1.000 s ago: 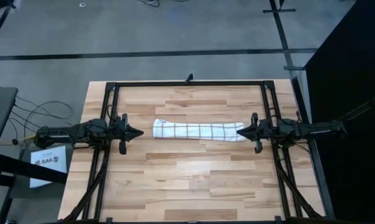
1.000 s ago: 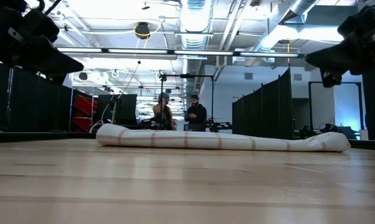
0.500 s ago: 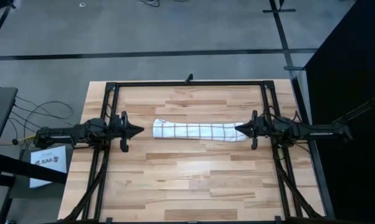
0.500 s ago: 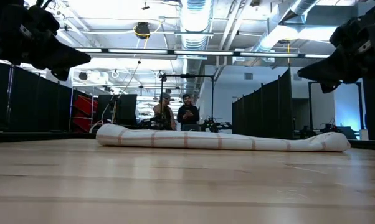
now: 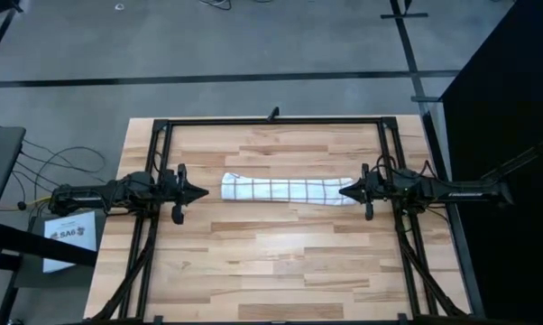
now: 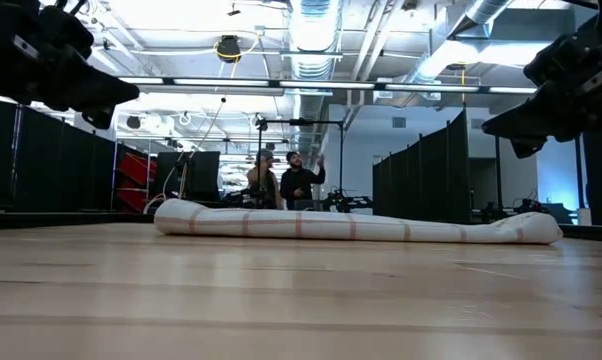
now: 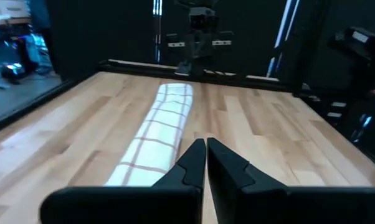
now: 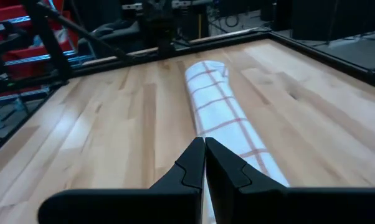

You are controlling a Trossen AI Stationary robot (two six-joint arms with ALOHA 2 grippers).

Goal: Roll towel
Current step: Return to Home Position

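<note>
Your rolled towel lies across the bench, nearer its far edge. Left gripper hovers just off one end, right gripper over the other, both w/ fingers pressed together.

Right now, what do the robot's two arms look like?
The left arm and the right arm are slim, black, jointed rods. Each ends in two black wedge-shaped jaws tapering to a point. Thin dark cables trail beside the left arm's base.
</note>
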